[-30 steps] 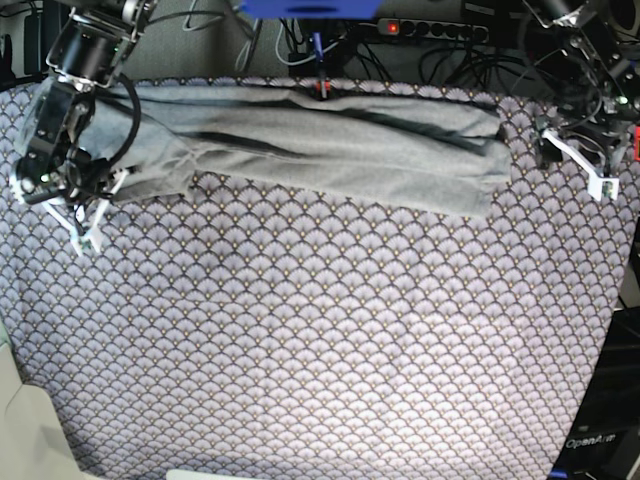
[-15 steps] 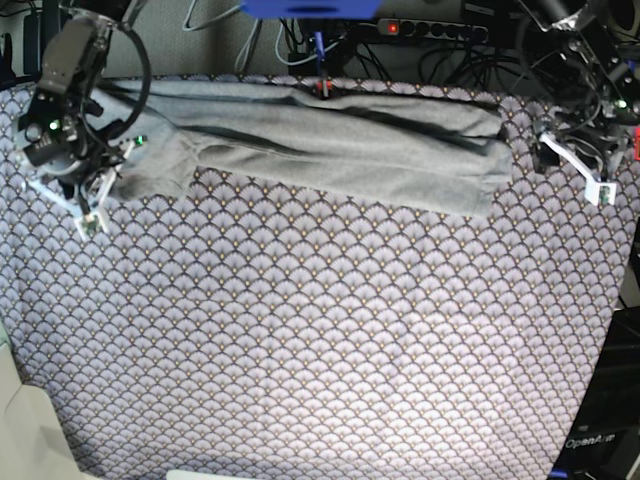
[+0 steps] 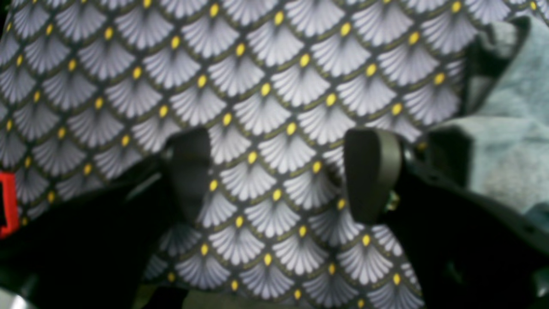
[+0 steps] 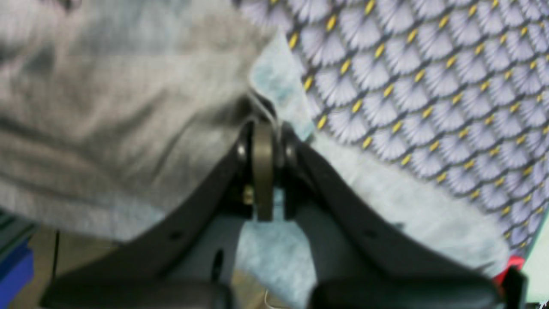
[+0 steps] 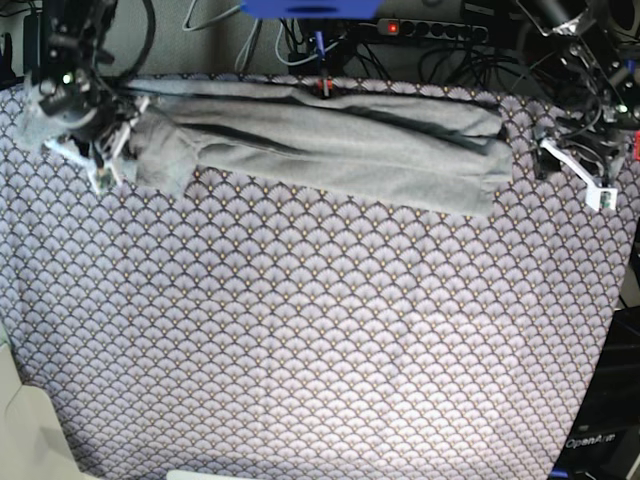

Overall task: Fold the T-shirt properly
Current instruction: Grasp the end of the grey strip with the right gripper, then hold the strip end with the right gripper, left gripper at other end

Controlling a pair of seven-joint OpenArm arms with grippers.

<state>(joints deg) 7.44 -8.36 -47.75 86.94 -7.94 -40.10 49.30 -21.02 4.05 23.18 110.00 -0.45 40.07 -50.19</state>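
Holding one end of the T-shirt [image 5: 330, 140] in my right gripper [image 4: 262, 128], I have the jaws closed tight on a thin fold of the grey fabric, at the upper left of the base view. The shirt lies as a long narrow band along the top edge of the scallop-patterned cloth [image 5: 320, 340], its long axis running left to right across the frame. My left gripper [image 3: 279, 171] stands at the upper right, its jaws wide apart and holding nothing, above bare patterned cloth. The other end of the shirt lies just beside it, toward the centre of the frame; in the left wrist view it shows at the right edge. I judge that the left arm is nearer to that free end, so it must reach sideways toward it.
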